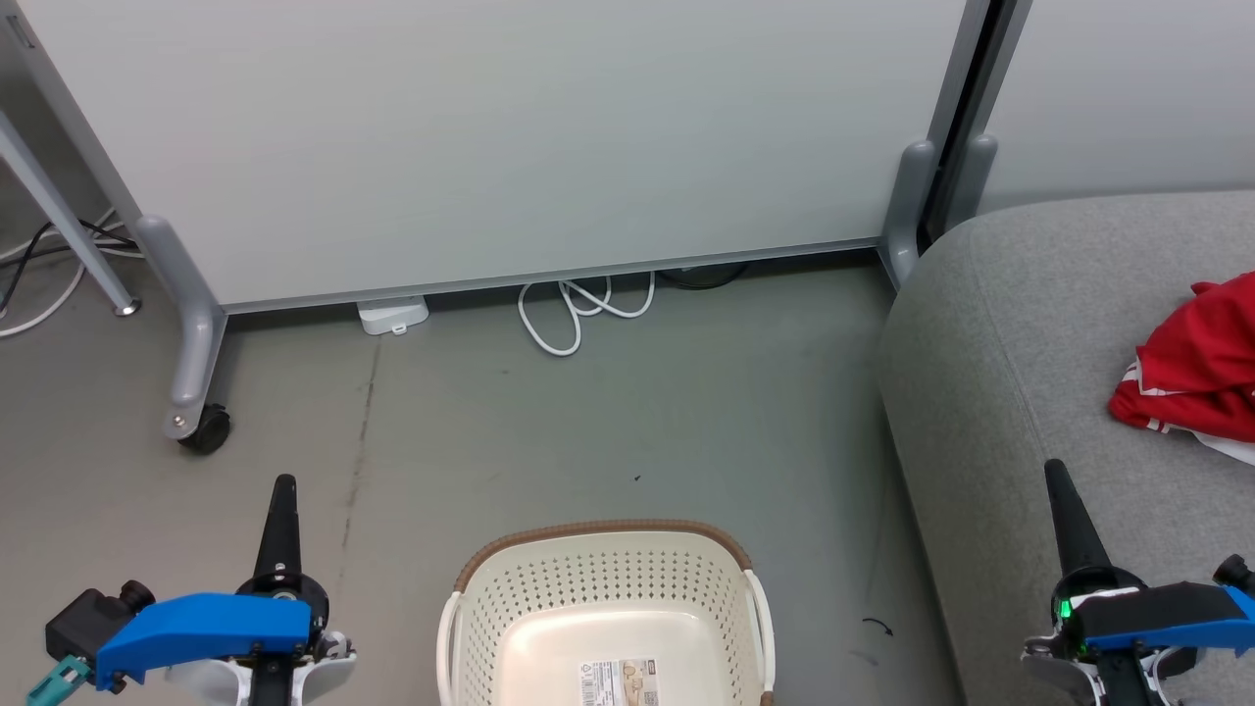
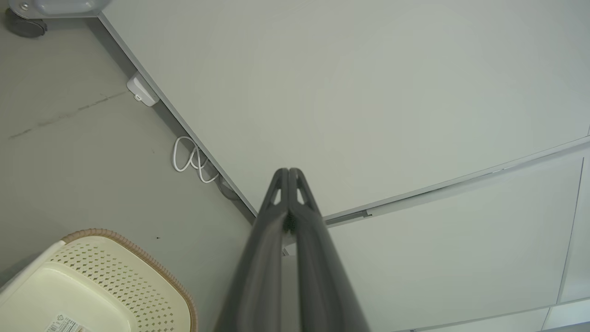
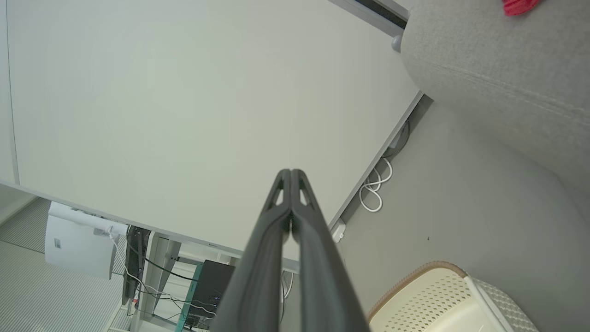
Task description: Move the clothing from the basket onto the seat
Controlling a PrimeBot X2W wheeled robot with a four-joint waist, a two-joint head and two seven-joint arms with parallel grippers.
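The cream perforated basket [image 1: 549,598] with a brown rim stands on the floor at the bottom centre of the head view, holding nothing but its paper label [image 1: 620,682]. Red clothing [image 1: 1201,363] with white striped trim lies bunched on the grey sofa seat [image 1: 1020,324] at the right edge. My left gripper [image 1: 283,487] is shut with nothing in it, left of the basket. My right gripper [image 1: 1055,473] is shut too, over the sofa's front part, below and left of the clothing. The basket's corner [image 2: 106,281] sits at the lower left of the left wrist view. The right wrist view catches the basket [image 3: 442,295], the sofa [image 3: 498,64] and a red scrap of clothing [image 3: 518,5].
A pale partition panel [image 1: 510,137] on a castor foot [image 1: 201,427] stands behind the basket. A white cable loop [image 1: 578,314] and a small white box [image 1: 392,316] lie at its base. Grey floor [image 1: 637,422] lies between the basket and the panel.
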